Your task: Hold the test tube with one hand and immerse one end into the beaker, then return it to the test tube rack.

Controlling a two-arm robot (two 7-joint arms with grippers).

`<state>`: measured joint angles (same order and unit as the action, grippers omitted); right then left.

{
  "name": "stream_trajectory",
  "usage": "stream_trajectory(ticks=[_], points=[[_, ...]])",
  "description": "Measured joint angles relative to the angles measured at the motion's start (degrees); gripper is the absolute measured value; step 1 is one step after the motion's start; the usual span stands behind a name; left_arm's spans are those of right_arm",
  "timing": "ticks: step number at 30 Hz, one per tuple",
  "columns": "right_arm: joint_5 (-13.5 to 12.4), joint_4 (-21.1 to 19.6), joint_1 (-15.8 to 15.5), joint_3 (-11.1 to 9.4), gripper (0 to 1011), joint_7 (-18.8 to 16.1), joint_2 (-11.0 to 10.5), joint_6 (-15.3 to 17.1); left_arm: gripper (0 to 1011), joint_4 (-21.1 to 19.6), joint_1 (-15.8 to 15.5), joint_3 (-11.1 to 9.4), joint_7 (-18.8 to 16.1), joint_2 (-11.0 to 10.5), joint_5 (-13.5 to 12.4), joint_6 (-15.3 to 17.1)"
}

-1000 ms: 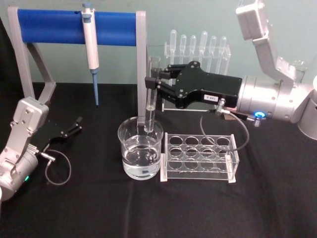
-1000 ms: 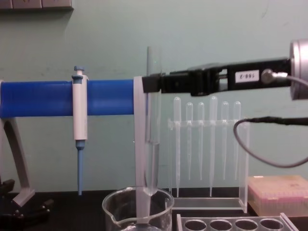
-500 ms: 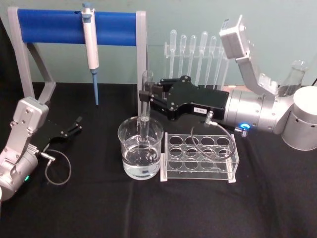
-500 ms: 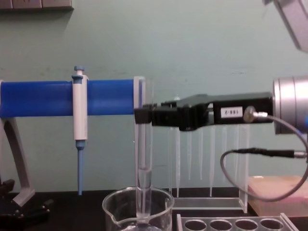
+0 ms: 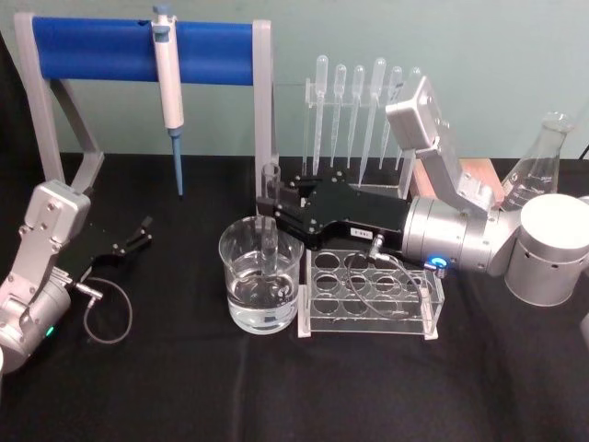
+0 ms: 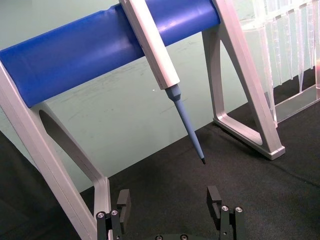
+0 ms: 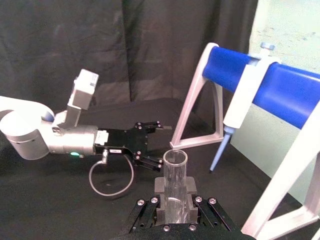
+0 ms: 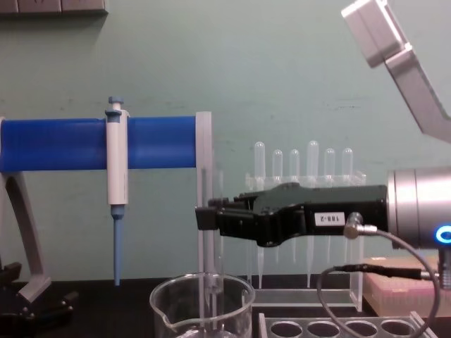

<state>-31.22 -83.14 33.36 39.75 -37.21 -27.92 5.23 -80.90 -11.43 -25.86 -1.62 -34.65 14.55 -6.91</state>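
Note:
The test tube stands upright with its lower end down inside the beaker, which holds clear liquid at the table's middle. My right gripper reaches in from the right and is shut on the tube's upper part, just above the beaker's rim. In the chest view the tube dips into the beaker below the right gripper. The right wrist view shows the tube's open rim between the fingers. My left gripper is held open above the table at the left, its fingers wide apart.
A blue-barred stand with a hanging pipette stands behind the beaker. A clear rack of plastic pipettes is at the back. A tube rack with round holes sits right beside the beaker. A conical flask stands far right.
My right gripper has come down with the test tube. The tube's lower end went from just over the rim to deep inside the beaker. The left arm has not moved.

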Motion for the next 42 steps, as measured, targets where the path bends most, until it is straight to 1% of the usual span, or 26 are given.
stream_trajectory(ticks=[3, 5, 10, 15, 27, 42], points=[[0.36, 0.70, -0.42, -0.27, 242, 0.23, 0.43, -0.52, 1000, 0.00, 0.00, 0.00, 0.00, 0.00, 0.00, 0.00], [0.57, 1.81, -0.96, -0.64, 242, 0.28, 1.11, -1.06, 1000, 0.00, 0.00, 0.00, 0.00, 0.00, 0.00, 0.00], [1.07, 2.73, -1.48, -1.05, 242, 0.27, 1.74, -1.36, 1000, 0.00, 0.00, 0.00, 0.00, 0.00, 0.00, 0.00], [1.79, 2.88, -2.03, -1.42, 241, -0.31, 1.95, -1.80, 1000, 0.00, 0.00, 0.00, 0.00, 0.00, 0.00, 0.00], [3.42, 2.00, -2.80, -1.51, 242, -1.70, 1.84, -2.50, 1000, 0.00, 0.00, 0.00, 0.00, 0.00, 0.00, 0.00], [4.07, 3.85, -3.28, -1.56, 242, -2.41, 3.06, -2.80, 1000, 0.00, 0.00, 0.00, 0.00, 0.00, 0.00, 0.00]])
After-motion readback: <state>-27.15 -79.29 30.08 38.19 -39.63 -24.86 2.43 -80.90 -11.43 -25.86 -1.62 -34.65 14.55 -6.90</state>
